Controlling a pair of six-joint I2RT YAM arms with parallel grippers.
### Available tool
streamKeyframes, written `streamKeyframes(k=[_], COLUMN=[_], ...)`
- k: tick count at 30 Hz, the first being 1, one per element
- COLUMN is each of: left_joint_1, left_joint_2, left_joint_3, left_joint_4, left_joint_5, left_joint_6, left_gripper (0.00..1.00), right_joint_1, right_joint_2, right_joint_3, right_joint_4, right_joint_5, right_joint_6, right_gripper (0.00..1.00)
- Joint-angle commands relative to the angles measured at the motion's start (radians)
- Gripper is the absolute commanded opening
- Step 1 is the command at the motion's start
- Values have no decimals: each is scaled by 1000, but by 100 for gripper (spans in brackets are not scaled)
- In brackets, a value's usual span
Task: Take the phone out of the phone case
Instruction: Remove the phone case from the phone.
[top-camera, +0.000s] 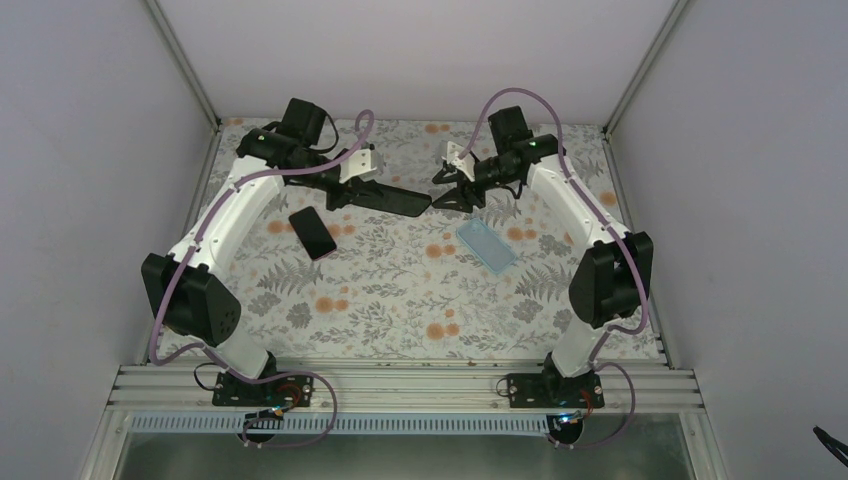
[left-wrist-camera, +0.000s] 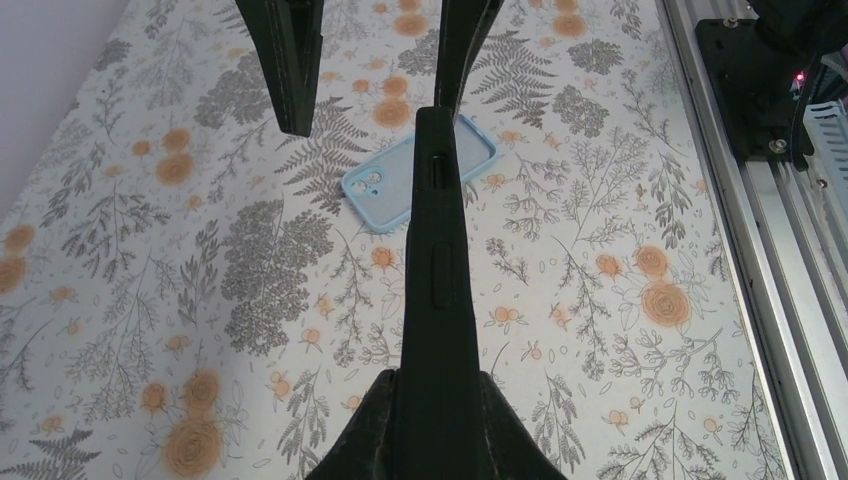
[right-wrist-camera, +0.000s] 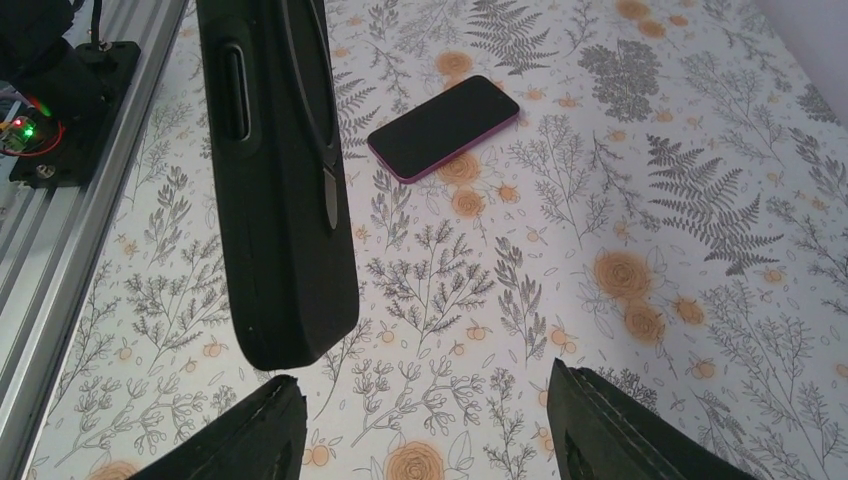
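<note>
Floral tablecloth (top-camera: 400, 290) is lying beneath both arms. Left gripper (left-wrist-camera: 440, 410) is clamping the black phone case (right-wrist-camera: 280, 180) edge-on. Right gripper (right-wrist-camera: 420, 385) is gaping empty, case beside one finger, phone (right-wrist-camera: 445, 125) lying beyond. Closing off-centre would be twisting the case loose.

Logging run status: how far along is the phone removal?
Done: a bare phone lies on the table, light blue case apart. In hand: left gripper shut on a black case, right gripper open at its tip. Left: unclear whether it holds a phone.
</note>
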Motion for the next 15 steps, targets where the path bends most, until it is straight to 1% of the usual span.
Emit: streamKeyframes(k=[1, 5, 15], left_joint_1=[-5, -6, -7], left_joint_2=[-15, -10, -7], left_joint_3=[14, 8, 5], left_joint_4=[43, 51, 59], left_joint_5=[49, 43, 45], left_joint_6=[-7, -9, -15], left_gripper=[2, 2, 2], right_joint_1=[11, 11, 17], right_joint_2=[11, 15, 11], right_joint_3=[38, 66, 64], right_joint_4=[-5, -53, -55], right_joint_5=[-48, -77, -88], right_joint_6=[1, -25, -23], right_gripper=[63, 64, 63])
